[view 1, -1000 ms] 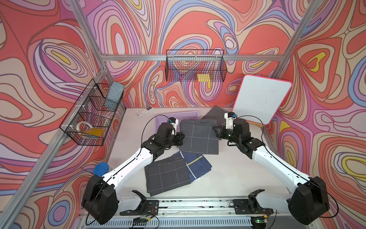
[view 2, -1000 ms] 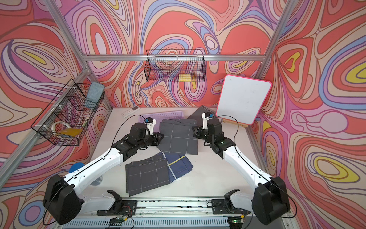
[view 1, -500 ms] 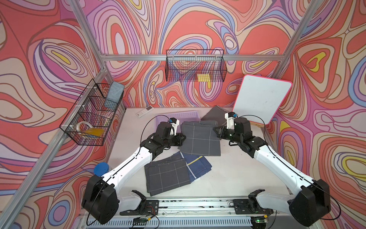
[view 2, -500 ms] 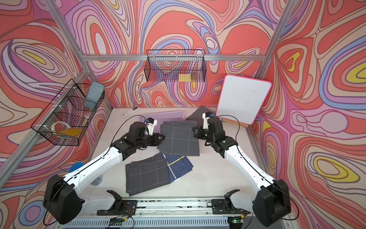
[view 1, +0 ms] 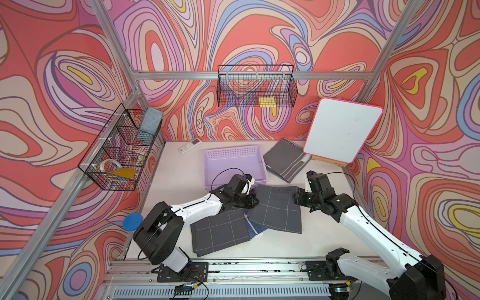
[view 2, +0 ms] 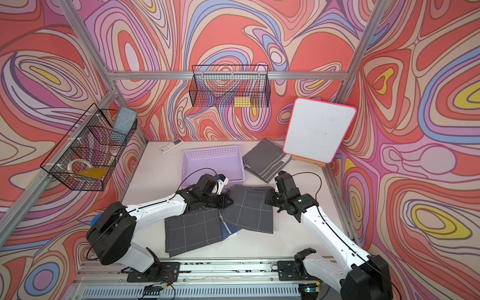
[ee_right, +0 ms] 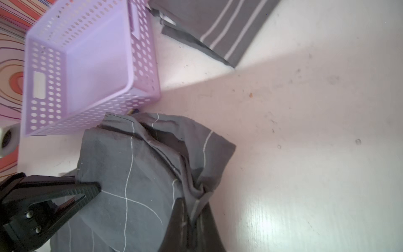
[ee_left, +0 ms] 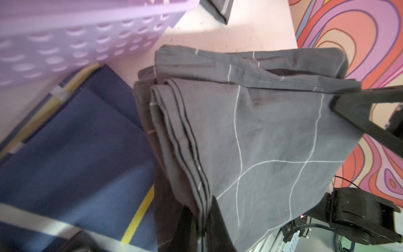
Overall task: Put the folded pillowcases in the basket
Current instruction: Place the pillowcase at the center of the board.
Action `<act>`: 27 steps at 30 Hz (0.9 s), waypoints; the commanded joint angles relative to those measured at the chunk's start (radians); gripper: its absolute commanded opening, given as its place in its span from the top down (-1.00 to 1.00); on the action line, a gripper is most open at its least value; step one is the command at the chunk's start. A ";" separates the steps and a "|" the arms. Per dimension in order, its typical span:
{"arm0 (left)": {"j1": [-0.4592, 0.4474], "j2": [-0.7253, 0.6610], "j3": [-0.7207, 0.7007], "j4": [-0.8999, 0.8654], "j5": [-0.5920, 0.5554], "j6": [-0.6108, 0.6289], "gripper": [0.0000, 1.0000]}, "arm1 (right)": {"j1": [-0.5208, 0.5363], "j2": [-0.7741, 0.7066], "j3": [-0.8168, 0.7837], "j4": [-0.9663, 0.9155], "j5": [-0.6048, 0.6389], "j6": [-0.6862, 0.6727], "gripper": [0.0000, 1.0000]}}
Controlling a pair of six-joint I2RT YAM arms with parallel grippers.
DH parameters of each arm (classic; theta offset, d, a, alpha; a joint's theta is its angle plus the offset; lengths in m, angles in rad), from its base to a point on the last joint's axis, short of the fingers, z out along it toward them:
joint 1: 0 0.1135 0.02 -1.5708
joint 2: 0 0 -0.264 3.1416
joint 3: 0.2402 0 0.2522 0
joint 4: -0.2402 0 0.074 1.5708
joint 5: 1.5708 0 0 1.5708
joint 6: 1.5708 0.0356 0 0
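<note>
I hold the pillowcase [view 1: 275,207] pinched at opposite edges by the left gripper [view 1: 255,201] and right gripper [view 1: 296,199], just short of the empty basket [view 1: 232,152] ahead of them; placing is not yet done.

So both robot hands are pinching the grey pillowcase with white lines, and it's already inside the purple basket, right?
Not quite: the left gripper and right gripper do pinch the pillowcase, but it is outside the basket, beside its wall. The right wrist view shows it.

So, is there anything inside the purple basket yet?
No, the basket is bare inside; the grey pillowcase is outside it.
</note>
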 commanded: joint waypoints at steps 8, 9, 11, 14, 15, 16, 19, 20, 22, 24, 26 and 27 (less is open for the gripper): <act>-0.054 0.120 0.023 0.057 -0.036 -0.027 1.00 | -0.003 0.063 -0.049 -0.035 0.075 0.010 1.00; -0.057 0.119 0.022 0.051 -0.045 -0.029 1.00 | -0.003 0.071 -0.052 -0.033 0.080 0.009 1.00; -0.064 0.114 0.021 0.033 -0.066 -0.033 1.00 | -0.003 0.081 -0.052 -0.036 0.098 0.009 1.00; -0.072 0.105 0.015 0.020 -0.080 -0.041 1.00 | -0.003 0.086 -0.060 -0.037 0.130 0.013 1.00; -0.073 0.103 0.013 0.019 -0.084 -0.042 1.00 | -0.002 0.088 -0.062 -0.035 0.135 0.014 1.00; -0.074 0.102 0.010 0.017 -0.085 -0.043 0.95 | -0.004 0.089 -0.065 -0.032 0.139 0.018 1.00; -0.076 0.108 0.006 0.023 -0.089 -0.047 0.80 | -0.002 0.102 -0.075 -0.012 0.149 0.031 0.38; -0.076 0.110 0.007 0.025 -0.089 -0.047 0.77 | -0.002 0.110 -0.077 -0.008 0.149 0.036 0.13; -0.076 0.114 0.007 0.029 -0.087 -0.052 0.74 | -0.002 0.125 -0.084 0.005 0.149 0.046 -0.17; -0.076 0.118 0.009 0.034 -0.087 -0.054 0.74 | -0.003 0.142 -0.091 0.019 0.145 0.054 -0.30; -0.076 0.124 0.012 0.032 -0.084 -0.057 0.74 | -0.002 0.159 -0.101 0.035 0.141 0.066 -0.42; -0.076 0.127 0.015 0.031 -0.085 -0.056 0.75 | -0.003 0.167 -0.104 0.039 0.141 0.071 -0.47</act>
